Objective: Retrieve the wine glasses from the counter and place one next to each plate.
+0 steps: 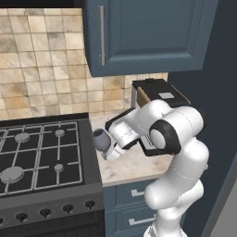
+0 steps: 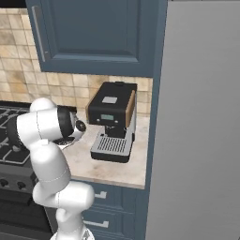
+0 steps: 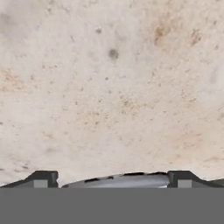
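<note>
The big dark-blue wall cupboard [image 1: 148, 34] hangs over a short beige marbled bench [image 1: 134, 166], with the black stove [image 1: 41, 157] on one side and a tall panel on the other. At the back of the bench stands a black coffee machine [image 2: 112, 122]. The white arm [image 1: 178, 157] bends low over the bench, its wrist turned down toward the stone close to the stove edge. Just beside that wrist is a smoky grey-blue wine glass [image 1: 101, 139], its bowl showing at the stove side of the hand; its stem and foot are hidden, so whether it stands upright cannot be told. In the hand view the end effector [image 3: 113, 179] points straight at bare marbled stone, its two dark tips spread wide, with a grey curved edge between them at the bottom that may be the glass. The glass looks gripped. This appears to be the fetching step, with a glass already in hand. The next move probably calls for keeping hold of the glass and carrying it toward a plate.
</note>
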